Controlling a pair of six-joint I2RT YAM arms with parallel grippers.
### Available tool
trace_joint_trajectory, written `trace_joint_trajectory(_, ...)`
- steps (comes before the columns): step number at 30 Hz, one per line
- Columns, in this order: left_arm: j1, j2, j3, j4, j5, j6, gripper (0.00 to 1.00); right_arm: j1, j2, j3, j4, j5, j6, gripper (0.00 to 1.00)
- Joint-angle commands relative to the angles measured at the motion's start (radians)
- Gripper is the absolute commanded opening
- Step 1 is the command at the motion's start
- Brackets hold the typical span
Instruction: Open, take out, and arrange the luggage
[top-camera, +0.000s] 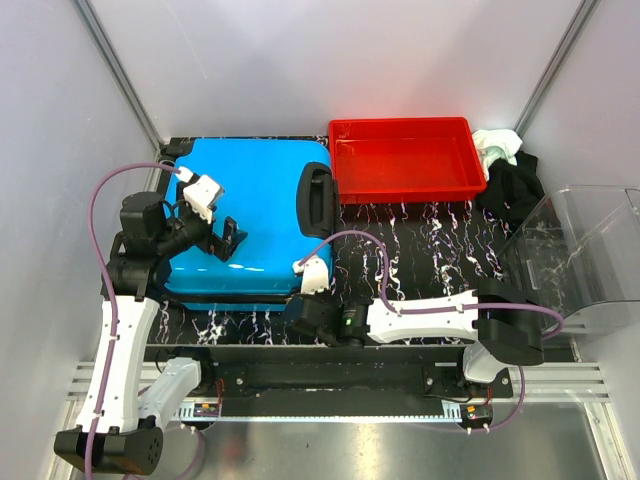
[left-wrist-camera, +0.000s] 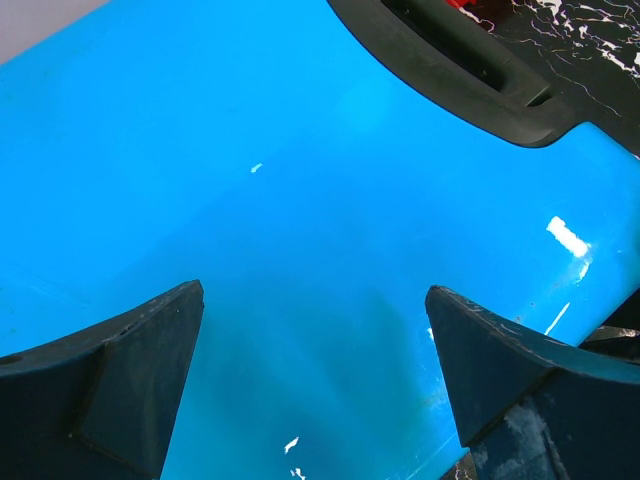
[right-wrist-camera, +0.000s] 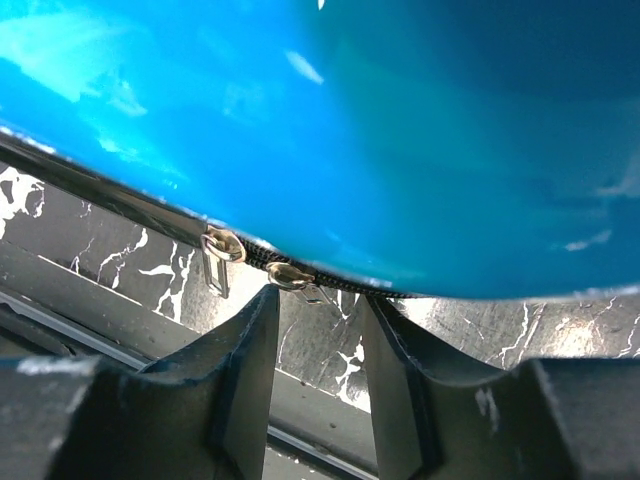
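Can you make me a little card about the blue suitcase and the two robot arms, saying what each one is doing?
suitcase: blue, closed, lying flat on the table
left tool: open wide over the suitcase top, holding nothing
right tool: partly open, right at the zipper pulls on the near edge
red tray: at the back, right of the suitcase
clear bin: far right

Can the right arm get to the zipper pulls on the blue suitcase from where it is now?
Probably yes. The right gripper sits at the near edge of the luggage, zipper pulls just beyond its parted fingertips, nothing between.
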Motion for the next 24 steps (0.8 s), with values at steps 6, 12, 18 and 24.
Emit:
trace_joint_trajectory(6,-0.002,-0.01,0.001,0.044,0.022,0.003,0.99,-0.044,-0.015,0.09,0.177,0.117,-0.079,0.39)
trace_joint_trajectory(12,-0.002,-0.008,0.003,0.042,0.018,0.005,0.99,-0.049,0.008,0.13,0.181,0.097,-0.125,0.38)
trace_joint_trajectory(18,-0.002,-0.006,0.003,0.044,0.018,0.003,0.99,-0.057,0.005,0.137,0.212,0.071,-0.139,0.32)
trace_joint_trajectory(24,-0.004,-0.006,0.005,0.043,0.013,0.006,0.99,-0.055,-0.002,0.151,0.217,0.06,-0.152,0.15)
